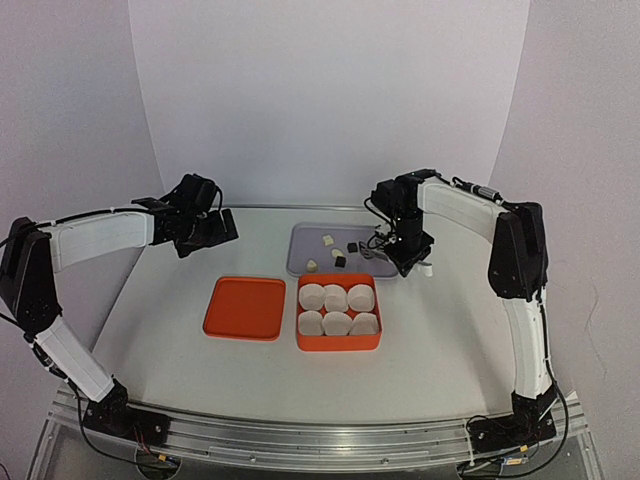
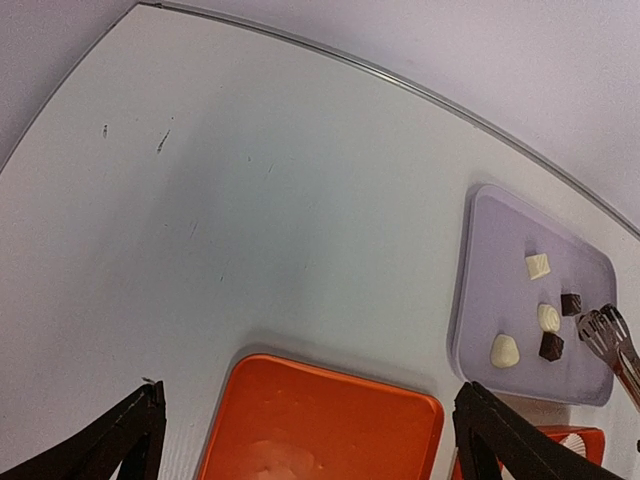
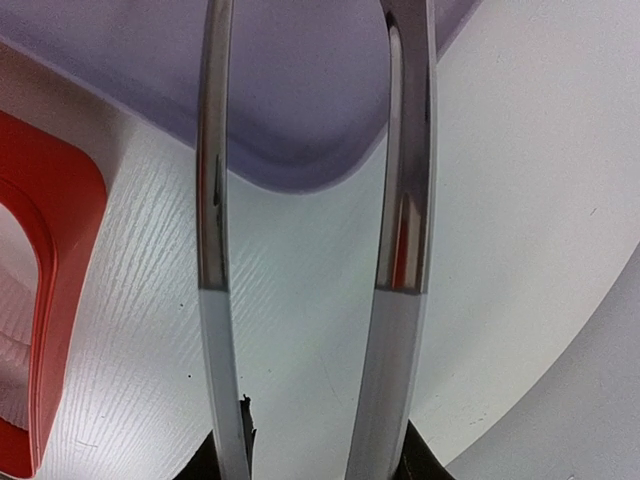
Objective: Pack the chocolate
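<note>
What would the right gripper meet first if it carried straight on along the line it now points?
Probably the purple tray: the tongs in the right gripper aim over its corner, tips beside a dark chocolate; height unclear.

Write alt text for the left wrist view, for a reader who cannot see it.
Three cream-white chocolates and two dark ones lie on a lilac tray on a white table, with metal tongs poking in at the right. In front, an orange lid shows between the dark fingers of the open left tool.
</note>
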### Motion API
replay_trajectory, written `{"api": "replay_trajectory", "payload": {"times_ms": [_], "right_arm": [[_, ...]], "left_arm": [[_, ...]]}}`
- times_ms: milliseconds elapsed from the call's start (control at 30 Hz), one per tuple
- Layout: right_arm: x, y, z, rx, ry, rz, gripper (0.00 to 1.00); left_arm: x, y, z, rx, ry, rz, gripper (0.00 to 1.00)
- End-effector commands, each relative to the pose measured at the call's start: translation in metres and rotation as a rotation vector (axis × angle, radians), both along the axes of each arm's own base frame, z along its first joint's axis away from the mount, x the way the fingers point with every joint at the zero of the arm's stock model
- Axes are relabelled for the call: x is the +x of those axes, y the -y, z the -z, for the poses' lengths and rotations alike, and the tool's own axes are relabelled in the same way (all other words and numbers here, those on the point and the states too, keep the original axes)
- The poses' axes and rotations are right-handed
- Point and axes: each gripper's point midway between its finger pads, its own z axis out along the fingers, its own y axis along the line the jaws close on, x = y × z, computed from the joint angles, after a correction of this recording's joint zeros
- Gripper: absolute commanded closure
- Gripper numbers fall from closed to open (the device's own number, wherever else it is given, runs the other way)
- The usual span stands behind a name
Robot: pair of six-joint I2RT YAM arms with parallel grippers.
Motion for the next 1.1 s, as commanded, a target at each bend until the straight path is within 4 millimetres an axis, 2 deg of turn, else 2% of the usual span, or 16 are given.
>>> {"api": "replay_trajectory", "payload": {"times_ms": [0,600,867,1067], "right_arm": [[0.0,0.001,-0.007,-0.017,-0.006,-0.023,0.65],[0.002,0.002,-0.002,-0.148,-0.008,-0.12,0.68],[0.006,0.002,-0.009,-0.192,0.029,-0.127,0.78],[0.008,-0.003,-0.027,-0.193,0.086,-0.135,0.85]], "left_arm": [[0.004,0.002,-0.008,-0.038,0.022,-0.008,0.0],[-0.006,-0.002,-0.005,-0.055,0.013,-0.017,0.0],[-0.01,-0.005,-0.008,-0.062,0.022,-0.02,0.0],[-0.012,-0.005,-0.011,-0.068,0.03,-0.02,0.0]]}}
